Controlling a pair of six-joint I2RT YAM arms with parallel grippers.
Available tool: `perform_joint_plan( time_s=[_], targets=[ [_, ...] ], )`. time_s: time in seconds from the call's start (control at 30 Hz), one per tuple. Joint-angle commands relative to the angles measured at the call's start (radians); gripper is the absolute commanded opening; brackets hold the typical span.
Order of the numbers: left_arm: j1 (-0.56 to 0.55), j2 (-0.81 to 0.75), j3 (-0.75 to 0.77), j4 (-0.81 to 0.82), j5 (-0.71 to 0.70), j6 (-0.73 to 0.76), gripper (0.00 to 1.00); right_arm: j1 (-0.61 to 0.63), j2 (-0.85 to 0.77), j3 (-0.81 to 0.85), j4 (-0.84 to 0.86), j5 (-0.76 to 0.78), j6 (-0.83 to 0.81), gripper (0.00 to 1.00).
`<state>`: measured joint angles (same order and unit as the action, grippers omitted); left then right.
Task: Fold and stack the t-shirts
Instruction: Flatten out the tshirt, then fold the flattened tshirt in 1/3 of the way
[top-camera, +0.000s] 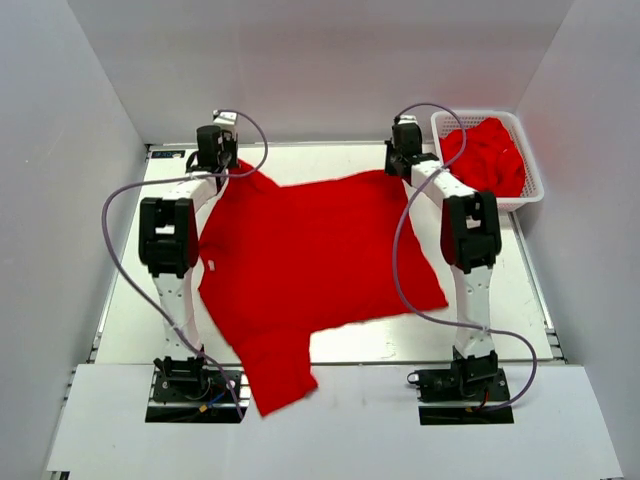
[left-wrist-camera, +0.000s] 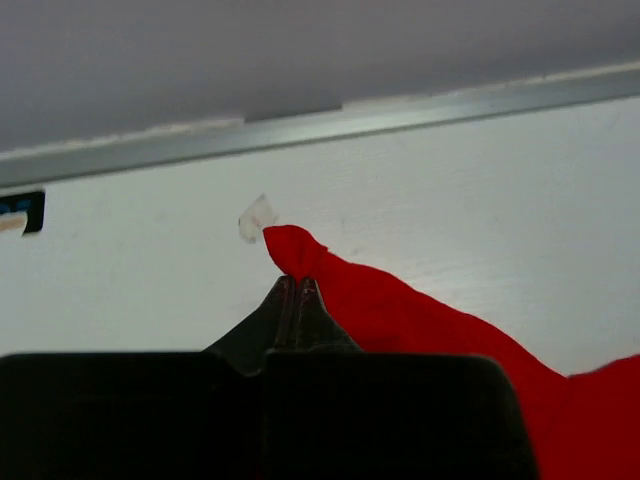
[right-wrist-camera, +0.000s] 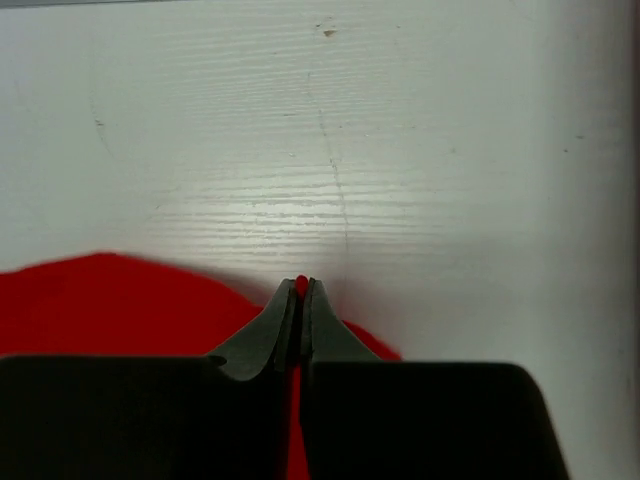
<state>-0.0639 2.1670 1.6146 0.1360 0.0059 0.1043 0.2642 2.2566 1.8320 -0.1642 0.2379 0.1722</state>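
Pinching far corners of the bright red cloth t-shirt (top-camera: 310, 260) spread on my white table (top-camera: 130, 320), left gripper (left-wrist-camera: 297, 285) and right gripper (right-wrist-camera: 302, 288) both clamp cloth (white plastic mesh basket (top-camera: 533, 195) of crumpled t-shirts (top-camera: 490, 155) beside right arm (top-camera: 468, 235)).

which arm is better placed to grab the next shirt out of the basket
Right. The basket sits at the far right corner, just beside the right end effector; the left end effector is at the far left. Both are shut on the spread shirt, so it must let go first.
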Motion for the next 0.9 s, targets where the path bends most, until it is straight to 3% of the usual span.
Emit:
perform_joint_plan(
  time_s=[0.0,0.13,0.3,0.4,0.63,0.87],
  targets=[
    [-0.001,0.032,0.171,0.119,0.105,0.005,0.00,-0.020,0.037,0.105,0.026,-0.063,-0.010,0.00],
    [0.009,0.209,0.368,0.082,0.158,0.005,0.00,-0.033,0.110,0.133,0.116,-0.078,-0.007,0.00],
    [0.009,0.257,0.436,0.071,0.189,-0.038,0.00,-0.042,0.187,0.219,0.195,-0.075,-0.026,0.00],
    [0.009,0.187,0.343,0.083,0.192,-0.057,0.00,-0.054,0.205,0.265,0.216,-0.071,-0.026,0.00],
    [-0.010,-0.137,-0.155,0.237,0.134,-0.126,0.00,-0.068,0.190,0.274,0.267,-0.142,-0.074,0.00],
    [-0.022,-0.338,-0.384,0.188,0.108,-0.181,0.00,-0.066,0.149,0.260,0.244,-0.166,-0.114,0.00]
  ],
)
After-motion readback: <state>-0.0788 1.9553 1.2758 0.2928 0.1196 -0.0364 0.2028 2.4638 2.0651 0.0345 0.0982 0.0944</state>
